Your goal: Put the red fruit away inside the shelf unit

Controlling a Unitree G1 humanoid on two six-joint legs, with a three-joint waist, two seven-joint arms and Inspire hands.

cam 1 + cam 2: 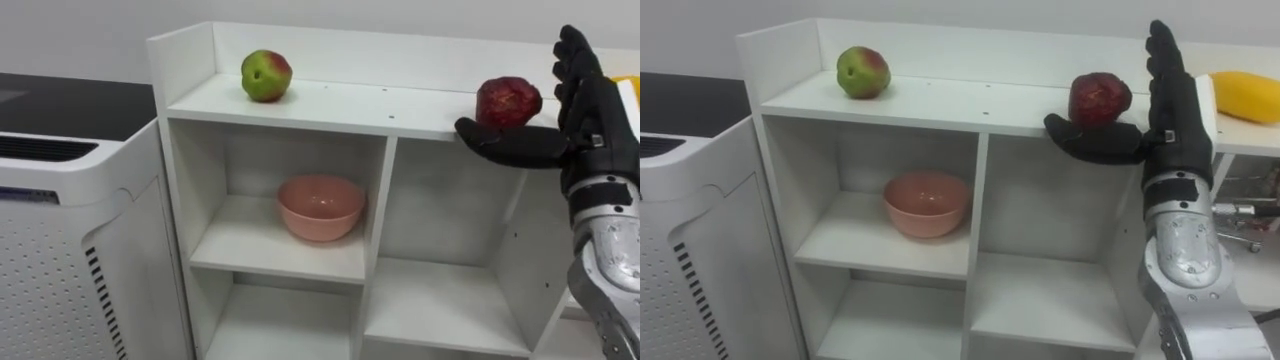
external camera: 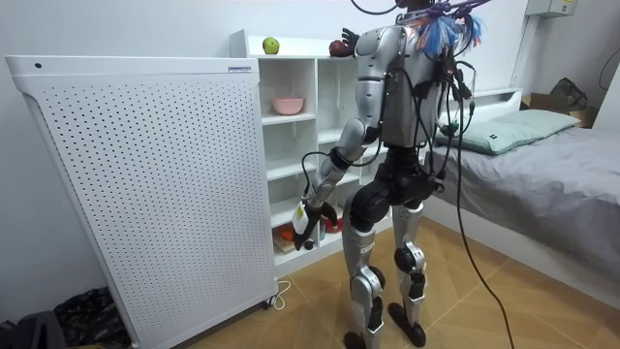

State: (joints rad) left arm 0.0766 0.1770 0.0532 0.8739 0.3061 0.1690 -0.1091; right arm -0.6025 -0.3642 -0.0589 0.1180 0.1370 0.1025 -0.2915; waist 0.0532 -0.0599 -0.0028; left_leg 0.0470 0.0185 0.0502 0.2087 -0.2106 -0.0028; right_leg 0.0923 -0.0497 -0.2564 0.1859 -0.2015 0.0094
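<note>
Right eye view: my right hand has its fingers straight and wide, holding nothing. The red apple sits on the closet's top shelf, just left of them and above the thumb. My left hand hangs low. I judge this is the grasp step, so next I'd close my right hand on the apple.

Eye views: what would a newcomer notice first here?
The open right hand stands at the right of the top shelf, thumb stretched before a red fruit. A green apple sits at that shelf's left, and a pink bowl in the compartment below.
</note>
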